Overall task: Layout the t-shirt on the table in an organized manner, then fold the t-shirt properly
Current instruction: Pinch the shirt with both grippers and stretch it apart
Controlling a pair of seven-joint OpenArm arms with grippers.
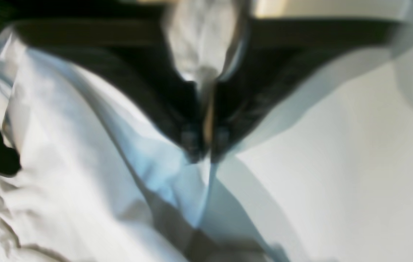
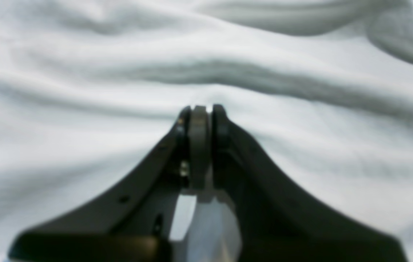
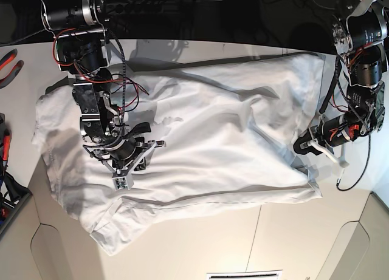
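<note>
**One shirt, two pincers clamped on it**

One white t-shirt (image 3: 200, 140) lies spread and wrinkled across the table (image 3: 200, 243). The left pincer (image 1: 206, 154) is closed, pinching a fold at the shirt's edge. The right pincer (image 2: 203, 109) is closed too, nipping a ridge of cloth on the shirt's other side.

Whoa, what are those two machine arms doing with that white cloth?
Two robot arms are working on a white t-shirt spread, still wrinkled, across a pale table. The left gripper has its jaws closed, pinching the shirt's edge at one side. The right gripper is also closed, its tips pressed into a fold of the fabric near the other end. The shirt is not folded yet; it looks as if they are about to straighten it.
</note>
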